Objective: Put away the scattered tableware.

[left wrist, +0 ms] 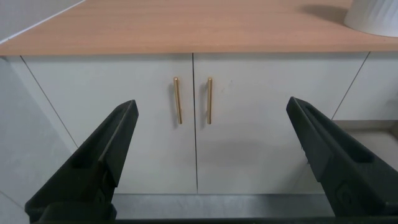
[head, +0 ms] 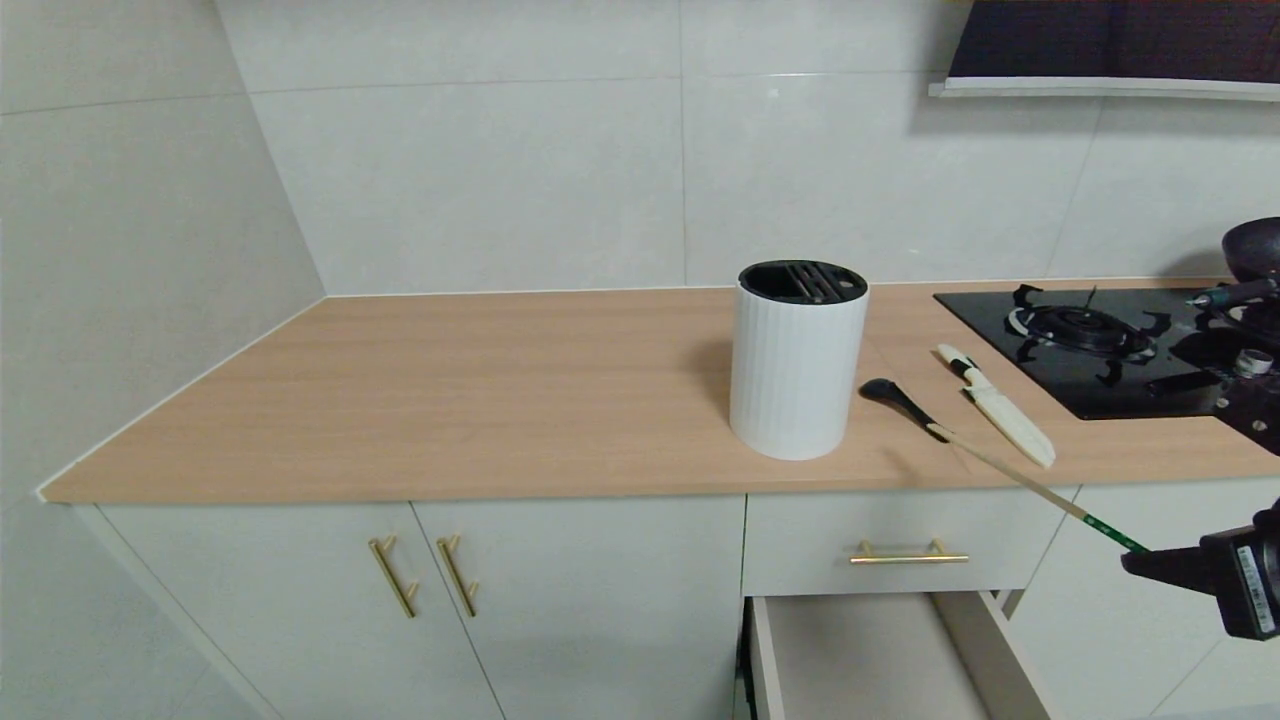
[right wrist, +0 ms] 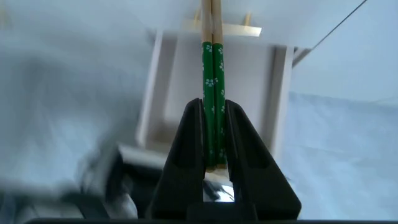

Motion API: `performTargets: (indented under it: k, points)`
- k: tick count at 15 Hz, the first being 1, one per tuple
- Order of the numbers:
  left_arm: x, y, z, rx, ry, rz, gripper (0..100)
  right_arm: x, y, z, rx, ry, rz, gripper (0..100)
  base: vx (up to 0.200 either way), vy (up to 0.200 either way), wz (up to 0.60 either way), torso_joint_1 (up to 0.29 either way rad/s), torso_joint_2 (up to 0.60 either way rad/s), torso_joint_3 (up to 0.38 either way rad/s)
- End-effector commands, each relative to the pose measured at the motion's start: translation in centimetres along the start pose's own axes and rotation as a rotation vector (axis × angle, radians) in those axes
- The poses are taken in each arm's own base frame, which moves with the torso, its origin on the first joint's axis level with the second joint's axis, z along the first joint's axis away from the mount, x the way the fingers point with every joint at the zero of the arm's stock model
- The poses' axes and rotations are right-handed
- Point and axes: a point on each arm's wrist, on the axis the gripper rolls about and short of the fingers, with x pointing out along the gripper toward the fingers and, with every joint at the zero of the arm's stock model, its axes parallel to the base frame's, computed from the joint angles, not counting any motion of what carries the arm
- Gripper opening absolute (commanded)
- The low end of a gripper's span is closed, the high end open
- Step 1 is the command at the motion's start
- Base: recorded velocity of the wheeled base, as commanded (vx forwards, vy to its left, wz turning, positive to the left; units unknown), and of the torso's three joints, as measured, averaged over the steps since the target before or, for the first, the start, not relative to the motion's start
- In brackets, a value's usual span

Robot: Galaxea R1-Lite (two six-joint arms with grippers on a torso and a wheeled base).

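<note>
Head view: a white utensil holder (head: 797, 370) stood on the counter (head: 450, 400), with a black spoon (head: 893, 394) and a knife (head: 995, 403) lying loose beside it — neither put away. The right gripper (head: 1140, 558) held chopsticks (head: 1030, 488) past the counter's edge, near an open drawer (head: 870, 650). Left wrist view: the left gripper (left wrist: 211, 155) gaped wide, empty, facing cupboard doors (left wrist: 193, 124). Right wrist view: jaws clamped on the green-ended chopsticks — one item in hand, seemingly two left.

The left tool (left wrist: 211, 106) has two matte black fingers (left wrist: 106, 155). They are broad and wedge-shaped, each with a flat slanted inner face and a thicker block at its base. The right tool (right wrist: 212, 104) is black too, and its smooth fingers taper to narrow tips. Its black housing carries a white label (head: 1250, 575) with small print.
</note>
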Motion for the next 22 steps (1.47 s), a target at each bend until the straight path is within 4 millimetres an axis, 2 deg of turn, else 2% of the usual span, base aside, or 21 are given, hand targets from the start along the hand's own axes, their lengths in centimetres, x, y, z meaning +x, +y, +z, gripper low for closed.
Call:
performTargets:
  k: [1, 4, 17, 22]
  points:
    - [0.0, 0.0, 0.0, -0.001, 0.0, 0.0, 100, -0.8, 0.1, -0.5, -0.012, -0.02, 0.005, 0, 0.0, 0.0, 0.0, 0.0, 0.0, 0.0]
    - [0.0, 0.0, 0.0, -0.001, 0.0, 0.0, 100, -0.5, 0.2, -0.9, -0.021, -0.001, 0.065, 0, 0.0, 0.0, 0.0, 0.0, 0.0, 0.0]
    - [0.0, 0.0, 0.0, -0.001, 0.0, 0.0, 100, 1.8, 0.7, -1.9, -0.093, 0.111, 0.098, 0, 0.0, 0.0, 0.0, 0.0, 0.0, 0.0]
    - [0.0, 0.0, 0.0, -0.001, 0.0, 0.0, 100, 2.1, 0.8, -2.1, -0.096, 0.128, 0.101, 0, 0.0, 0.0, 0.0, -0.153, 0.35, 0.201]
